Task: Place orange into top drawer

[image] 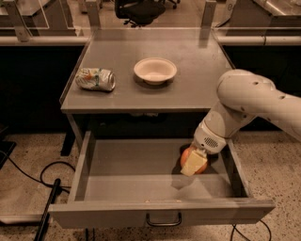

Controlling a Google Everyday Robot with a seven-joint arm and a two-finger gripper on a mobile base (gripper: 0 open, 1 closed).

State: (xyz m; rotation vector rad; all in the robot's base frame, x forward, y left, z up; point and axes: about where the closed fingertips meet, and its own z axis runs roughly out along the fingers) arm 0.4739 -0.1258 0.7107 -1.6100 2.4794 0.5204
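The top drawer [127, 167] is pulled open below the tabletop, its dark curved handle [163, 221] on the front panel. The orange [186, 156] is inside the drawer at its right side, low over or on the flat bottom; I cannot tell whether it touches. My gripper [193, 162] reaches down from the white arm [244, 101] on the right and is shut on the orange, with a pale finger [194, 164] across the fruit's front. The orange's middle is hidden by the gripper.
A crushed white-green can [95, 79] lies on the grey tabletop [197, 70] at the left, and a white bowl [155, 70] stands at its middle. Black cables [33, 176] and a dark rod [47, 212] lie on the floor at the left. An office chair [138, 10] stands behind the table.
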